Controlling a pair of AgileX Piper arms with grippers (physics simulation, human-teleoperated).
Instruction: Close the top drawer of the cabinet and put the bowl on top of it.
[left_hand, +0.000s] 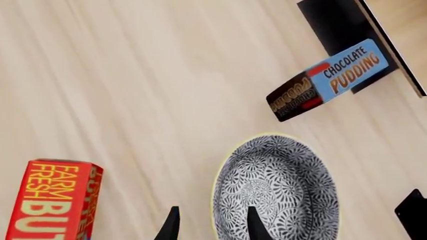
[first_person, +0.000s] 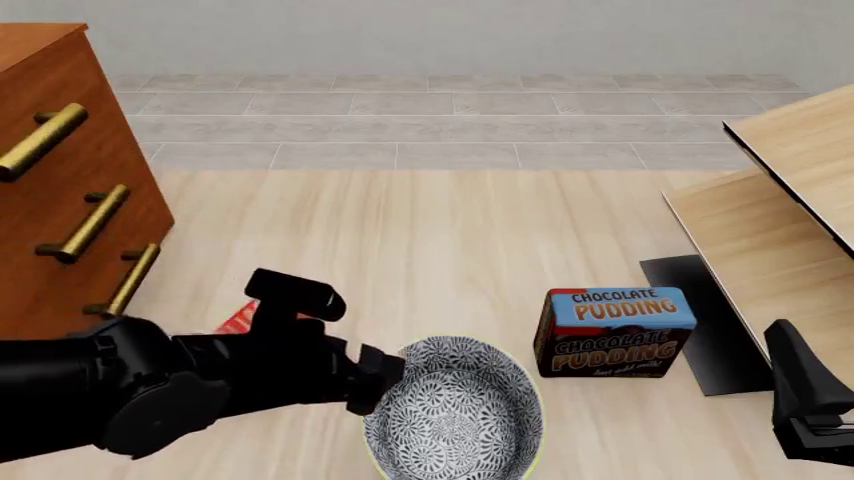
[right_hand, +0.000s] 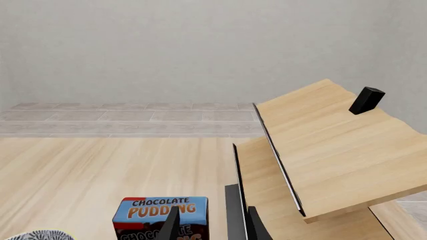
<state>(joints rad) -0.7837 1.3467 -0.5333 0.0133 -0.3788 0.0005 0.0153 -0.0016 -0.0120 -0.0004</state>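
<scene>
Patterned bowl (first_person: 454, 420) on worktop (first_person: 427, 230) at 6 o'clock of front view, not yet lifted; left gripper (left_hand: 212, 224) straddling its left rim, jaws released. Cabinet (first_person: 60, 190) at 9 o'clock, top drawer (first_person: 34, 110) seemingly flush, bowl placement outstanding. Right gripper (right_hand: 212, 225) idle, jaws released, near pudding box (first_person: 617, 332).

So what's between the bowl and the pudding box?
Nothing: only bare table between the bowl and pudding box, in the front view.

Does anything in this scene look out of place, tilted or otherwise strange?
Nothing is spilled or broken. The bowl sits upright on the table, and the chocolate pudding box stands upright beside it. Only the pale wooden boards on the right look odd: they lie slanted and overlapping.
</scene>
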